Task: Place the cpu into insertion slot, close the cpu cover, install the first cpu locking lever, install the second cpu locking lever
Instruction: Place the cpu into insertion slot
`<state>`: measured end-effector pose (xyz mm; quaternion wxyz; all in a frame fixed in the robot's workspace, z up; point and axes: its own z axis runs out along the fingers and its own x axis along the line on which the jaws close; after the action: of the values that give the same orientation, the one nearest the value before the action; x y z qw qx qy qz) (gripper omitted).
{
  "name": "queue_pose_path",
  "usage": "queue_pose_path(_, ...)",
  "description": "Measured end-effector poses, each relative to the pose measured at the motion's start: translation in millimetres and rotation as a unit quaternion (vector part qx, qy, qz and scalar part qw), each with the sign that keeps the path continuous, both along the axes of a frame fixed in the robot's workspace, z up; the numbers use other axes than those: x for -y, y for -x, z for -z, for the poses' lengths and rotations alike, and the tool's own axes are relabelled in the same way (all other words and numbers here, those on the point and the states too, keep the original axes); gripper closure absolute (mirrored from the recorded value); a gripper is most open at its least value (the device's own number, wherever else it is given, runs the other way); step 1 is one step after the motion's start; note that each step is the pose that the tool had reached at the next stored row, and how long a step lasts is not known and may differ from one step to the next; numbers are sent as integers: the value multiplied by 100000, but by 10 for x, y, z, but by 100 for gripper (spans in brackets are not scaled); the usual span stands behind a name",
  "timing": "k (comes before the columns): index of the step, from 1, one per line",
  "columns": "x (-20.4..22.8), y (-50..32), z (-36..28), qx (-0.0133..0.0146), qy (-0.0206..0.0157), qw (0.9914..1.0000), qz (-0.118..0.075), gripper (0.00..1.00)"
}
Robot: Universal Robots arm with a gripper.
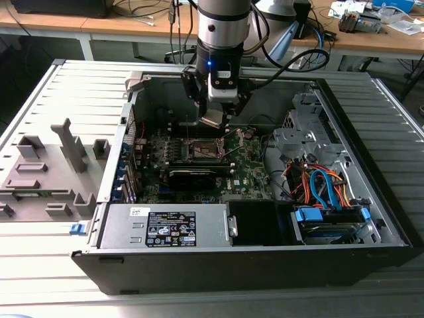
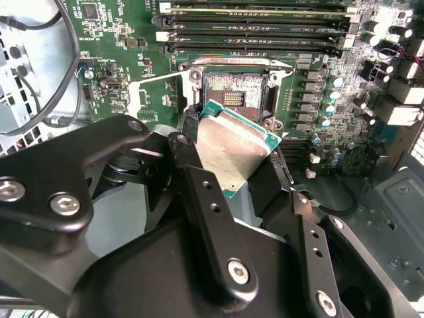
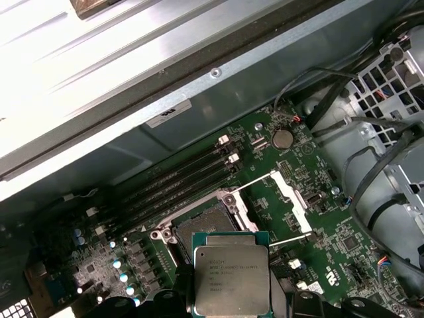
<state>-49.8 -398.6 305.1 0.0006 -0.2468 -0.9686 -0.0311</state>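
Note:
My gripper is shut on the cpu, a flat square chip with a silvery top and green edge. It hangs tilted just above the green board inside the open computer case. In both wrist views the cpu sits between the black fingers. The insertion slot lies uncovered right beyond the chip, its dark centre showing. The cpu cover stands swung open at the socket's side. Thin metal lever rods stick out beside it.
Long black memory slots run beside the socket. A power supply box fills the case's near side, and a drive cage with orange and blue cables sits at the exterior view's right. A grey fixture lies outside on the left.

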Motion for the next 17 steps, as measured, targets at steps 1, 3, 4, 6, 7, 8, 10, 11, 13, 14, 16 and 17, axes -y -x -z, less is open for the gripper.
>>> queue_pose_path(1,0,0,0,1,0,100000,45,45)
queue_pose_path(3,0,0,0,-3,0,100000,162,45)
queue_pose_path(4,0,0,0,-2,0,100000,247,45)
queue_pose_path(6,0,0,0,-2,1,99999,340,45)
queue_pose_path(7,0,0,0,-2,0,99999,402,45)
queue_pose_path(8,0,0,0,-3,0,99999,450,45)
queue_pose_path(10,0,0,0,-3,1,99998,552,45)
queue_pose_path(11,0,0,0,0,0,99998,618,45)
queue_pose_path(13,0,0,0,-1,-1,99997,717,45)
queue_pose_path(14,0,0,0,-1,1,99997,784,45)
queue_pose_path(16,0,0,0,-1,-1,99996,898,45)
queue_pose_path(17,0,0,0,-1,0,99995,950,45)
